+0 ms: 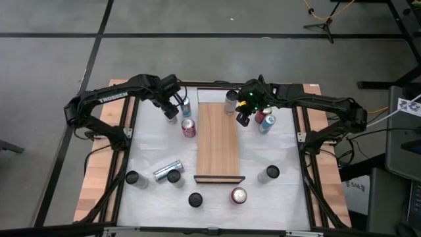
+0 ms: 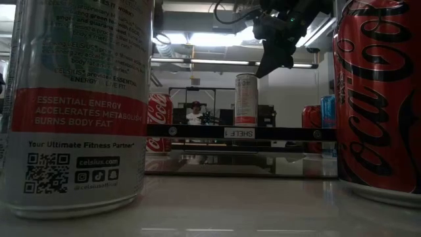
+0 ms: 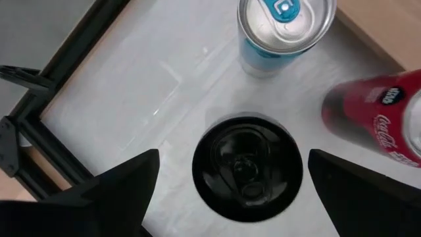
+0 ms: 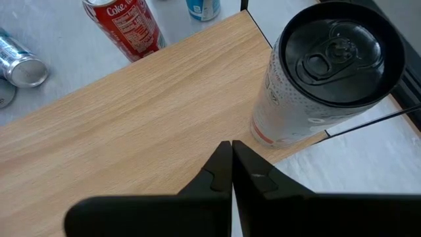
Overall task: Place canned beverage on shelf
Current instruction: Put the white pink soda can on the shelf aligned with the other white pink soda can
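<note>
Left gripper [image 1: 173, 114] gapes wide, empty, above a black-topped can [image 3: 247, 165] near the table's far left corner; descending off-centre could topple it against the neighbouring Coca-Cola can [image 3: 381, 115]; right gripper [image 1: 243, 120] shut, empty, over the shelf [image 1: 218, 141], whose far corner carries one white can [image 4: 322, 79].

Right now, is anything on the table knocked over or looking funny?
Yes. One silver can lies on its side near the table's front left, between two upright dark-topped cans. Every other can stands upright, including the white can at the shelf's far end.
</note>
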Controlling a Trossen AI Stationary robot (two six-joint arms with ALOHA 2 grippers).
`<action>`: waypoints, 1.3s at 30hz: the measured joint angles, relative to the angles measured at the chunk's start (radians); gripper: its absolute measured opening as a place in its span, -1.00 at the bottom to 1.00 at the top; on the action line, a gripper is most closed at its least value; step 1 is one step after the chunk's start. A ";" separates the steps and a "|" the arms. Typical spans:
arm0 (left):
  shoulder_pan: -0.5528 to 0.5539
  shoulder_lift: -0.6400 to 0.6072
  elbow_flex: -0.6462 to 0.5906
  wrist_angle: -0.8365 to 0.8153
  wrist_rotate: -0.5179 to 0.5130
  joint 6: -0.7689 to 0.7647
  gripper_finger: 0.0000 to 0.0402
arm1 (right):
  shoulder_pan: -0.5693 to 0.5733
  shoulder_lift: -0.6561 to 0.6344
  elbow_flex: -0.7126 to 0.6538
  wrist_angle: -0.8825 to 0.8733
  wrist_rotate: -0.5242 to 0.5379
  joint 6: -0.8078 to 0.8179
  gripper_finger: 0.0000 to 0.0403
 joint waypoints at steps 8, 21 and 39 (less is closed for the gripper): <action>0.000 0.049 0.000 -0.001 0.016 -0.001 0.90 | 0.000 0.000 0.000 0.000 0.000 0.000 -1.00; 0.000 0.078 0.000 -0.009 0.014 -0.127 0.79 | 0.000 0.000 0.000 0.000 0.000 0.000 -1.00; -0.019 0.077 0.000 -0.035 0.009 -0.564 0.19 | 0.000 0.000 0.000 0.000 0.000 0.000 -1.00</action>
